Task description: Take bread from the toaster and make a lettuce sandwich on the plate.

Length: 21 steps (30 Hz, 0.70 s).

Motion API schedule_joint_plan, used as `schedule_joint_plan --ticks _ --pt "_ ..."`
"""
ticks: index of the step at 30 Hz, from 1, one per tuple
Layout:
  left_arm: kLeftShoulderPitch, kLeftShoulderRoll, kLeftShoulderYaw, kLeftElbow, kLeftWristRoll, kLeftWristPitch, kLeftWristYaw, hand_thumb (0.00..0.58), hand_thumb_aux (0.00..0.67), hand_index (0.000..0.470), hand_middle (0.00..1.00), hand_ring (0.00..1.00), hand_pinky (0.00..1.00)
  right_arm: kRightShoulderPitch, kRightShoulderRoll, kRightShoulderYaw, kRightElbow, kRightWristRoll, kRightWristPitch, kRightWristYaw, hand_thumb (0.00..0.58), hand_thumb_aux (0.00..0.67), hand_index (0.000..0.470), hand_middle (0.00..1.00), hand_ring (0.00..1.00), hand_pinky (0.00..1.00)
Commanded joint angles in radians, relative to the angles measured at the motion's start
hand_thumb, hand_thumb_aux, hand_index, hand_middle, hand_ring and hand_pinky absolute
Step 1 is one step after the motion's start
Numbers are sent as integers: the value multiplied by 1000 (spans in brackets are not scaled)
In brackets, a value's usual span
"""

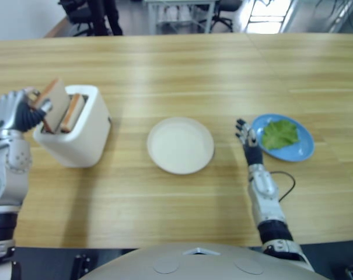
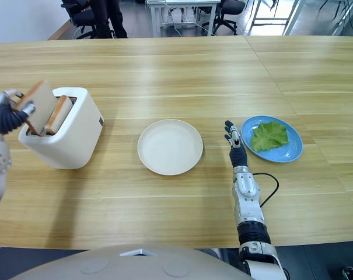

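**Now: one slice gripped at the toaster, plate waiting**

From where I stand, the left hand (image 1: 13,114) has its fingers curled round the outer edge of a slice (image 1: 55,104), which is lifted well up out of the toaster (image 1: 80,140) and leaning towards the hand. The other slice (image 1: 73,112) sits lower in the neighbouring slot.

Taking the plate (image 1: 180,169) as the middle of the clock, the toaster is at nine o'clock, and the blue dish (image 1: 293,155) with its lettuce (image 1: 279,133) is at three. The right hand (image 1: 249,143) is held above the table (image 1: 164,76) between plate and dish, just beside the dish. Its fingers are stretched out flat and it holds nothing.

I'd judge the bread light and fairly stiff, though crumbly. A hard squeeze could crack it, and a pinch near one corner lets it swing. Holding across the two flat faces near the top edge looks safest, lifting straight up so it doesn't catch in the slot.

The lettuce will be limp, thin and easily torn. It is best pinched gently near the rib and laid down rather than dropped.
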Motion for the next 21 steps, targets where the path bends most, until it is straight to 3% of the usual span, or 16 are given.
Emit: schedule_joint_plan --ticks 1,7,10,14,18,21 --pt "-16 16 110 -73 -13 -30 33 580 670 460 1000 1000 1000 8 2 9 5 0 13 5 0 0 0 0 0 0" --pt "-56 12 240 -202 -67 -93 42 580 670 460 1000 1000 1000 10 6 11 12 -1 12 4 0 0 0 0 0 0" --pt "-90 -28 233 -288 -172 -125 -5 580 670 460 1000 1000 1000 10 9 12 17 -3 11 3 0 0 0 0 0 0" --pt "-138 -139 135 -371 -390 -92 -121 580 670 460 1000 1000 1000 9 13 12 16 -4 12 1 0 0 0 0 0 0" --pt "-171 -313 -48 -371 -647 5 -270 580 670 460 1000 1000 1000 5 12 10 22 -3 12 2 0 0 0 0 0 0" --pt "-170 -398 -211 -306 -691 40 -374 580 670 460 1000 1000 1000 6 11 8 23 -2 12 1 0 0 0 0 0 0"
